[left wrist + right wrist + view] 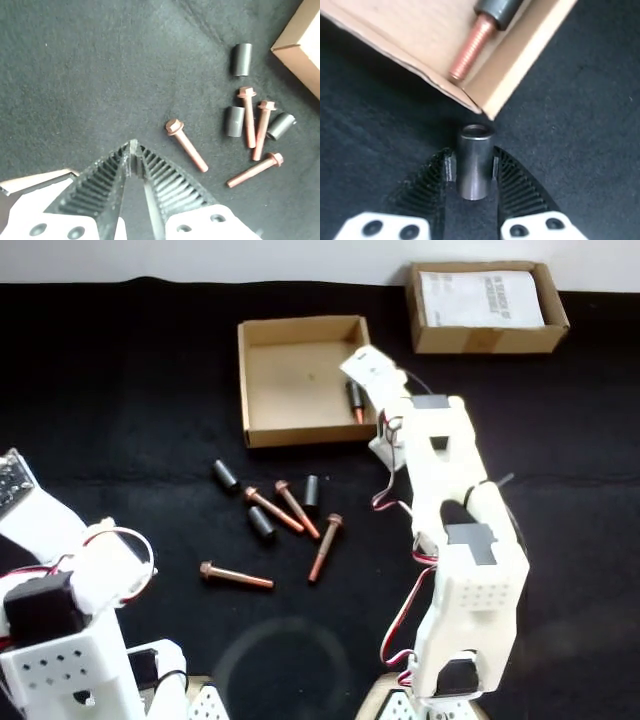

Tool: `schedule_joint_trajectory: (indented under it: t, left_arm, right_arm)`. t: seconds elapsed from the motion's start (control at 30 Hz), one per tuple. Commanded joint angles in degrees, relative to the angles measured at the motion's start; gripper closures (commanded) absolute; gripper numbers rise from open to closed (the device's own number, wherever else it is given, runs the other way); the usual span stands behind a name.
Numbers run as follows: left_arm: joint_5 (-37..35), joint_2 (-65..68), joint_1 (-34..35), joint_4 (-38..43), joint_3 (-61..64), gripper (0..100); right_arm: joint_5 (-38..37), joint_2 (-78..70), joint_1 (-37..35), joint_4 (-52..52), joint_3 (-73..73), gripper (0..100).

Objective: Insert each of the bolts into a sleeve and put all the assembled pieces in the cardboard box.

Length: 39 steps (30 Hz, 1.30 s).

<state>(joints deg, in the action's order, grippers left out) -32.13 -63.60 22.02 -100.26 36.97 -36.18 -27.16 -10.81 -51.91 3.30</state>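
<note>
Black sleeve (pixel 474 155) sits gripped in the right pincer (pixel 472 168) beside a corner of the cardboard box (pixel 520 65); it should hold steady, bore clear, while the left pincer (pixel 134 150), clenched empty, fetches the nearest bolt (pixel 187 147).

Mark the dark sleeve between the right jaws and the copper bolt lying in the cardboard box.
Dark cylindrical sleeve (pixel 476 165): right wrist view, middle of its barrel.
Copper threaded bolt (pixel 471 50): right wrist view, exposed threaded shank.
</note>
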Motion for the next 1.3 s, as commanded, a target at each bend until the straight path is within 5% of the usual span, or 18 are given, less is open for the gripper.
schedule_joint_trajectory:
  t: [0.0, 0.27, 0.43, 0.63, 0.87, 1.0, 1.27]
  left_arm:
    - [-1.4, 0.7, 1.4, -0.6, -2.1, 99]
    - [-4.3, 7.6, 1.0, -0.8, -8.6, 99]
    - [-6.8, 18.6, -13.8, -0.5, -12.4, 99]
    - [-6.2, 40.1, -20.9, 4.2, -9.3, 99]
    - [6.2, 52.0, -33.6, 4.7, -11.8, 79]
    - [17.2, 52.0, -33.6, 5.2, -15.8, 69]
    - [37.6, 52.1, -28.2, 5.3, -16.9, 69]
  right_arm:
    - [0.6, 0.8, 1.8, -0.2, 3.0, 99.2]
    - [0.6, 1.5, 5.1, -0.2, 2.6, 99.2]
    - [0.4, 4.1, 5.0, -0.3, 2.4, 99.2]
    - [0.2, 4.1, 4.2, -0.2, 2.5, 99.2]
    - [-0.1, 4.1, 5.3, -0.2, 2.4, 99.2]
    - [-3.7, 4.1, 5.4, -0.2, 2.4, 99.2]
    - [-3.9, 4.2, 5.9, -0.2, 2.4, 99.2]
